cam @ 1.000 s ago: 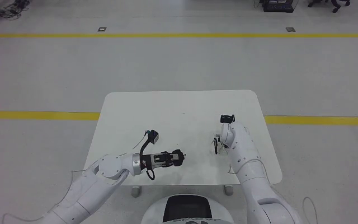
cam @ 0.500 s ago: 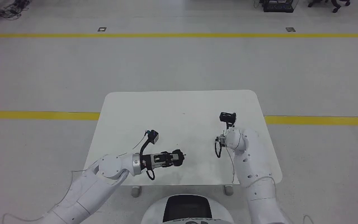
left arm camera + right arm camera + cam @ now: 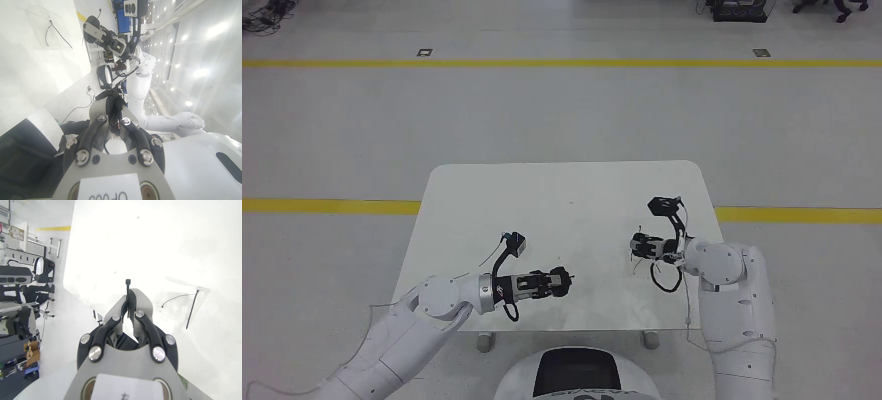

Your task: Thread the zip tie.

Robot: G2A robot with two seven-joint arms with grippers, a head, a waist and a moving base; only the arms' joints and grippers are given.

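Zip tie (image 3: 128, 282), thin black strip with square head, grasped by right end effector (image 3: 129, 297), left end effector (image 3: 114, 99) clenched

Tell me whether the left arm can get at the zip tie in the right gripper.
Probably yes. The zip tie pokes out past the shut fingers of the right gripper, and only open table lies between it and the left gripper. The left fingers are shut, though.
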